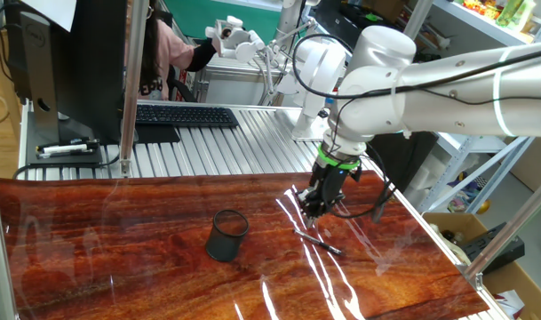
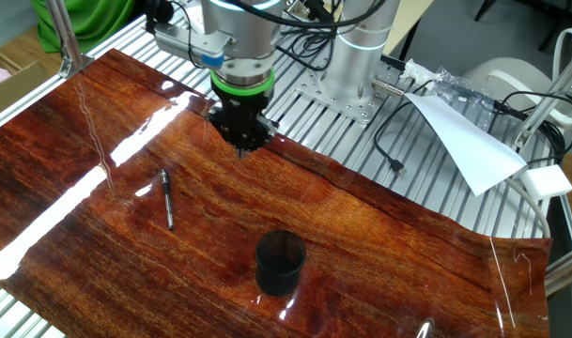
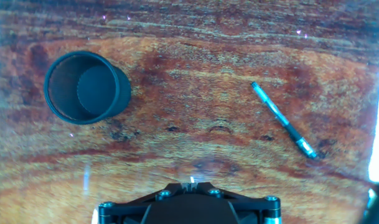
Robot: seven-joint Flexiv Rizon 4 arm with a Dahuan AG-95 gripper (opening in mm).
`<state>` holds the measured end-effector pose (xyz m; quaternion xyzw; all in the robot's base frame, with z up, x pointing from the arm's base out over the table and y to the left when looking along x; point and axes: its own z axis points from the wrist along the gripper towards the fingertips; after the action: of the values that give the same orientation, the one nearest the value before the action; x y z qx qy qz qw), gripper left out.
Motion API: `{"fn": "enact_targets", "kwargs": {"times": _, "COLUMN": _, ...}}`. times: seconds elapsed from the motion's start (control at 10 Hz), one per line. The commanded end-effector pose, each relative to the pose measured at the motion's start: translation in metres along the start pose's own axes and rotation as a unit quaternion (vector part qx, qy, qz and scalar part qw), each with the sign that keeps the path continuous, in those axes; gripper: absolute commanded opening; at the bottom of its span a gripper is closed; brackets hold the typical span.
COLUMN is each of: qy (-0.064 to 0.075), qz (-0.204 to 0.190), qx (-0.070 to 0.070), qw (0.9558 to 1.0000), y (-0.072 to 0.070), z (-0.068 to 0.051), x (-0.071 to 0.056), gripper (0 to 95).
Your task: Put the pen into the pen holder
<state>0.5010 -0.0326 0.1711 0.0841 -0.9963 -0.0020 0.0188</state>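
The pen point(image 1: 318, 240) point(image 2: 167, 199) point(image 3: 284, 121) is thin and black and lies flat on the wooden table. The pen holder point(image 1: 226, 235) point(image 2: 280, 263) point(image 3: 85, 87), a black mesh cup, stands upright and empty, away from the pen. My gripper point(image 1: 311, 210) point(image 2: 242, 143) hangs above the table, a short way from the pen and touching nothing. Its jaws are shut with nothing between them. In the hand view only the dark gripper body point(image 3: 189, 204) shows at the bottom edge.
A ribbed metal bench point(image 1: 226, 147) borders the wooden top. A keyboard point(image 1: 185, 116) and a monitor stand point(image 1: 70, 147) sit behind it. Cables point(image 2: 398, 141) and a white sheet point(image 2: 464, 136) lie by the robot base. A person point(image 1: 168, 49) sits at the back.
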Motion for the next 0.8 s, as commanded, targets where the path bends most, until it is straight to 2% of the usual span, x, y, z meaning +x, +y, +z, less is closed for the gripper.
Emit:
{"fn": "enact_targets", "kwargs": {"times": 0.1, "qy": 0.019, "qz": -0.035, "qx": 0.030, "qw": 0.9987, "y": -0.011, "z": -0.006, "x": -0.010, "gripper": 0.0}}
{"fn": "enact_targets", "kwargs": {"times": 0.2, "qy": 0.021, "qz": -0.035, "qx": 0.032, "qw": 0.9987, "y": -0.015, "z": -0.008, "x": -0.012, "gripper": 0.0}}
{"fn": "enact_targets", "kwargs": {"times": 0.4, "qy": 0.018, "qz": -0.036, "qx": 0.023, "qw": 0.9989, "y": -0.027, "z": -0.007, "x": -0.015, "gripper": 0.0}}
{"fn": "enact_targets", "kwargs": {"times": 0.5, "qy": 0.018, "qz": -0.036, "qx": 0.025, "qw": 0.9989, "y": -0.036, "z": -0.006, "x": -0.015, "gripper": 0.0}}
{"fn": "enact_targets", "kwargs": {"times": 0.8, "qy": 0.028, "qz": -0.035, "qx": 0.023, "qw": 0.9987, "y": -0.059, "z": -0.016, "x": -0.029, "gripper": 0.0}}
